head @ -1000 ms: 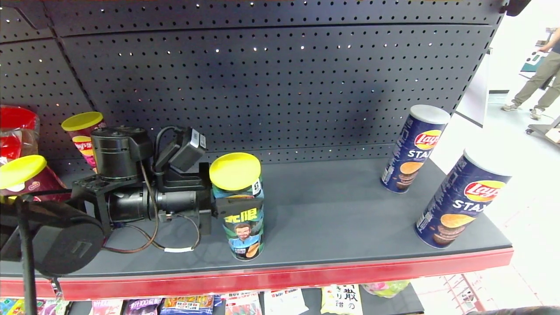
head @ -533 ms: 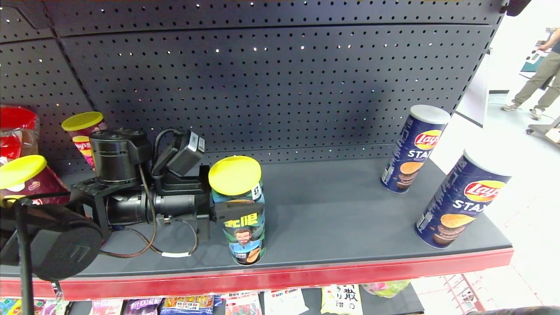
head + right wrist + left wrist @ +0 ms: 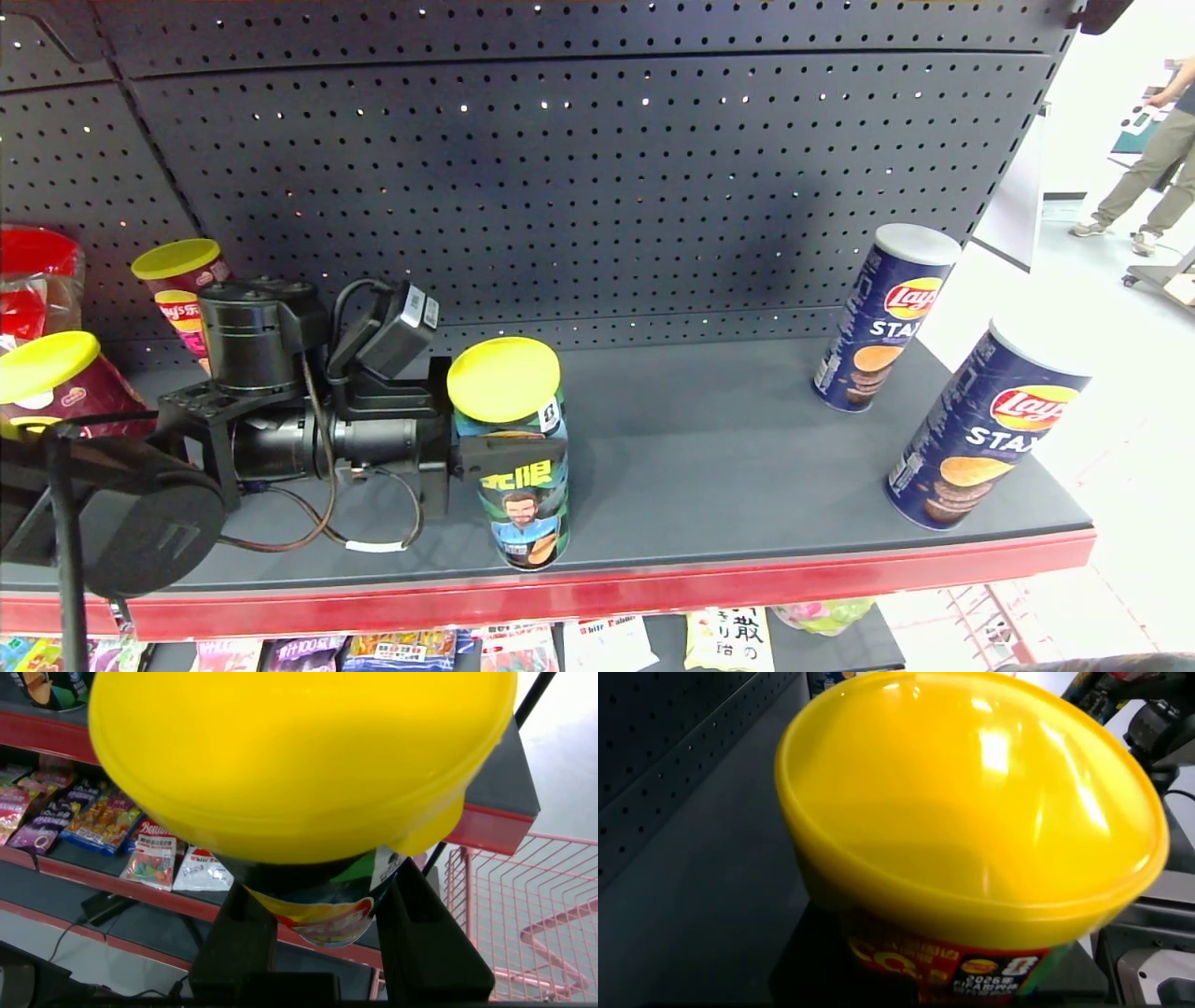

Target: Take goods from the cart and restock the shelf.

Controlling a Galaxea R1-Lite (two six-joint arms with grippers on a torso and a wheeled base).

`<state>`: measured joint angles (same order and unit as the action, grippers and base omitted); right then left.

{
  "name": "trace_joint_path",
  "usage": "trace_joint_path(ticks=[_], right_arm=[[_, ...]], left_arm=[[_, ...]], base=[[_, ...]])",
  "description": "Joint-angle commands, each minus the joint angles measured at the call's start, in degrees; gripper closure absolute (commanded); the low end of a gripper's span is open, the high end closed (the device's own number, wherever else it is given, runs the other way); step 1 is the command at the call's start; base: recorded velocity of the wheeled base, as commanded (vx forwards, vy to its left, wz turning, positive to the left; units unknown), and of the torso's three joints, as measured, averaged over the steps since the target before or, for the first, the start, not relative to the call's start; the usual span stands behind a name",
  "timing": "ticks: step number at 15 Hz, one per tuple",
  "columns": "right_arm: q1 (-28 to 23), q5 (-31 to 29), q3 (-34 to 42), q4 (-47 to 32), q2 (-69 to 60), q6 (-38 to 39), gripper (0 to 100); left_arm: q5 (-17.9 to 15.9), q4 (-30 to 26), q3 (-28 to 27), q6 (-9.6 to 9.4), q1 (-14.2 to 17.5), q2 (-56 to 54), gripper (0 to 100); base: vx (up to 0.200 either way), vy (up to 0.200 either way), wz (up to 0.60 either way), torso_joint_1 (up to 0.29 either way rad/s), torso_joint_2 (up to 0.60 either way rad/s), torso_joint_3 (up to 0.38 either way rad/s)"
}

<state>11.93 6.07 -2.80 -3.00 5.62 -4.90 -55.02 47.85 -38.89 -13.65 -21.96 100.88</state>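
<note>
The green can point(image 3: 523, 509) has come down a little and now seems to stand on the shelf point(image 3: 728, 448). The left jaws are clamped on its sides, just under its yellow lid, so letting go is likely next. The right jaws grip another yellow-lidded can point(image 3: 299, 756), near the pink cart point(image 3: 533, 924). Two blue cans point(image 3: 887, 317) stand well apart from the left jaws. The green can shows a drawn face and big letters.

Yellow-lidded chip can point(image 3: 521, 504), upright on shelf point(image 3: 728, 467)
</note>
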Motion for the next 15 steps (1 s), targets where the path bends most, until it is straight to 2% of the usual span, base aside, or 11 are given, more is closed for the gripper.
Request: trace_joint_path(ticks=[1, 5, 6, 12, 15], right_arm=[[0.0, 0.0, 0.0, 0.0, 0.1, 0.0, 100], [0.0, 0.0, 0.0, 0.0, 0.1, 0.0, 100], [0.0, 0.0, 0.0, 0.0, 0.1, 0.0, 100], [0.0, 0.0, 0.0, 0.0, 0.1, 0.0, 100], [0.0, 0.0, 0.0, 0.0, 0.1, -0.1, 100]], left_arm=[[0.0, -0.1, 0.0, 0.03, 0.0, 0.5, 100], [-0.4, 0.0, 0.4, -0.23, 0.0, 0.8, 100], [-0.4, 0.0, 0.7, -0.32, 0.0, 0.7, 0], [-0.2, 4.8, 5.1, -0.06, 0.5, 0.3, 0], [0.2, 12.3, 10.9, 0.12, 4.9, -0.1, 0]], base=[[0.0, 0.0, 0.0, 0.0, 0.0, 0.0], [0.0, 0.0, 0.0, 0.0, 0.0, 0.0], [0.0, 0.0, 0.0, 0.0, 0.0, 0.0], [0.0, 0.0, 0.0, 0.0, 0.0, 0.0], [0.0, 0.0, 0.0, 0.0, 0.0, 0.0]])
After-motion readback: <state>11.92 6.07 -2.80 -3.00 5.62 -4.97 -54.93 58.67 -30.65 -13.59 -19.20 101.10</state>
